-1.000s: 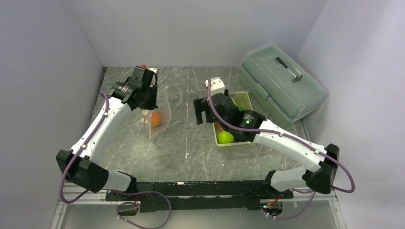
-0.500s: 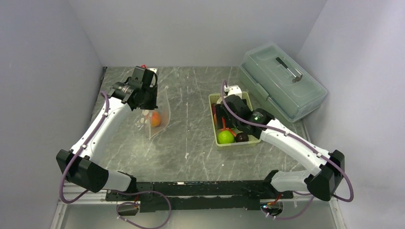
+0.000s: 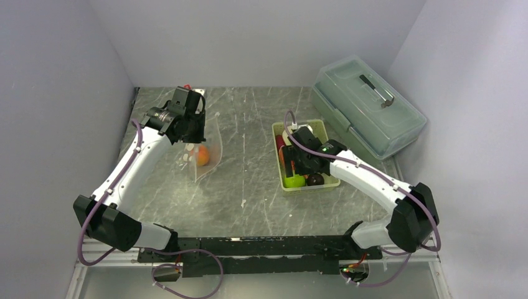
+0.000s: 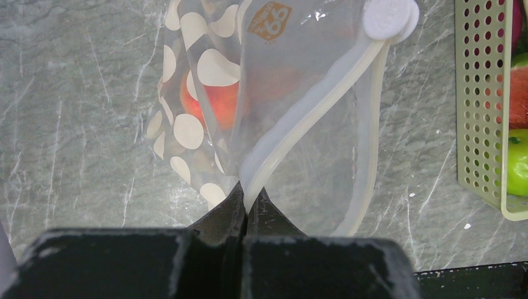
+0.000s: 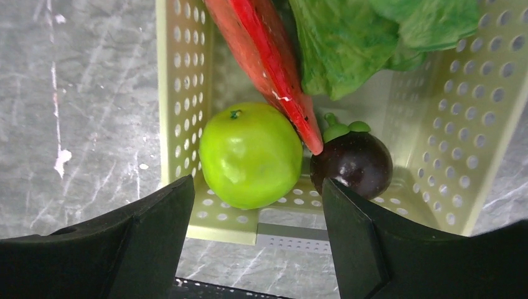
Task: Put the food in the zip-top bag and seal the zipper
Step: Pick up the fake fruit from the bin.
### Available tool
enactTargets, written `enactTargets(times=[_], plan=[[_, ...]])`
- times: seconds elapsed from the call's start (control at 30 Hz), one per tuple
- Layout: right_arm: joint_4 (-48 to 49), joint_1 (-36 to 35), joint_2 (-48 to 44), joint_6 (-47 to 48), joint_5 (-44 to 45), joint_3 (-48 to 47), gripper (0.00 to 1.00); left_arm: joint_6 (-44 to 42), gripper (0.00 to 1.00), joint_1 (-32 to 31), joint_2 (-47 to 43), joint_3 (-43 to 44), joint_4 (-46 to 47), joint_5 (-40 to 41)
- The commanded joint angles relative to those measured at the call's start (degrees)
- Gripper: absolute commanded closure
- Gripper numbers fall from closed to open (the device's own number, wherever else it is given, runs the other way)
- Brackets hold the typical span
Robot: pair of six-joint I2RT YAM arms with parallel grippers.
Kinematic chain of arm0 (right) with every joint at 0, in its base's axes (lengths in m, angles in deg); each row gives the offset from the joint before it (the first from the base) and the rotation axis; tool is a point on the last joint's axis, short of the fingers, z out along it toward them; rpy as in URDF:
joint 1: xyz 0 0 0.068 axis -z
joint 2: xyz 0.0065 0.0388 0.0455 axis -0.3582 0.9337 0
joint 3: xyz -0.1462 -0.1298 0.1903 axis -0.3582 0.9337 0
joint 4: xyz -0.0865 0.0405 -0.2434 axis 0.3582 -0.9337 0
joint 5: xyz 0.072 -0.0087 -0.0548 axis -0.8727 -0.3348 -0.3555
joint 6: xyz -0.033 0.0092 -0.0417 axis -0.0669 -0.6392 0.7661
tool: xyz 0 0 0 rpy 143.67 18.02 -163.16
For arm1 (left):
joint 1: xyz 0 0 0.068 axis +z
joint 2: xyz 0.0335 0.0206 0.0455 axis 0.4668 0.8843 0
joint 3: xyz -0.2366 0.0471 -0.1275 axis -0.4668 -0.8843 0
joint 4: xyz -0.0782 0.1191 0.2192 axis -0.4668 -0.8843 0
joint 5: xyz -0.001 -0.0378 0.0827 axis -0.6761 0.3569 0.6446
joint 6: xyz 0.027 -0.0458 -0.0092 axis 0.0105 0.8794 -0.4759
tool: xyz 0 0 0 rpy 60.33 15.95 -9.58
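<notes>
Top external view: a grey marbled counter [image 3: 249, 187] carries everything. A large translucent lidded box [image 3: 367, 106] lies at 2 o'clock, against the right wall. The left arm [image 3: 131, 168] reaches toward 10 o'clock and the right arm [image 3: 373, 180] bends in toward 3 o'clock.

The zip-top bag [image 3: 208, 146] stands at 9 o'clock from the counter's middle, hanging from the left jaws. In the left wrist view these jaws are closed tight on the zipper [image 4: 311, 118], pinching the whitish strip at 6 o'clock. The strip runs up to a round white tab [image 4: 389, 17] at 1 o'clock, and the mouth gapes open beside it.

A pale green slotted basket [image 3: 276, 149] sits at 3 o'clock from the counter's middle, well apart from the bag. The right jaws hover over its near end and stand wide open, gripping nothing.

In the right wrist view the leafy green lettuce [image 5: 355, 37] fills the basket at 1 o'clock. The red-orange long piece [image 5: 261, 56] slants from 12 o'clock down between the two balls. The green ball [image 5: 249, 156] lies at 7 o'clock, touching the long piece. The dark maroon ball [image 5: 352, 163] lies at 5 o'clock, just beside the long piece's tip.

The orange-red ball [image 4: 212, 99] is inside the bag, low down behind the spotted plastic.
</notes>
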Motion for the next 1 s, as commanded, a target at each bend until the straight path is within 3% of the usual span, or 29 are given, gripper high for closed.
enactTargets(times=[0.0, 0.7, 0.83, 0.97], plan=[[2.31, 0.96, 1.20, -0.70, -2.99, 1.50, 0.22, -0.78, 1.00, 0.23, -1.61, -0.04, 1.62, -0.43], [8.22, 1.80, 9.45, -1.61, -5.94, 5.95, 0.20, -0.87, 1.00, 0.23, -1.61, -0.12, 1.47, -0.23], [8.01, 1.80, 9.02, -1.88, -4.54, 6.04, 0.29, -0.87, 1.00, 0.23, -1.61, -0.13, 1.63, -0.25], [7.08, 1.85, 7.49, -2.23, -3.17, 5.55, 0.45, -0.78, 1.00, 0.23, -1.61, -0.11, 1.47, -0.23]])
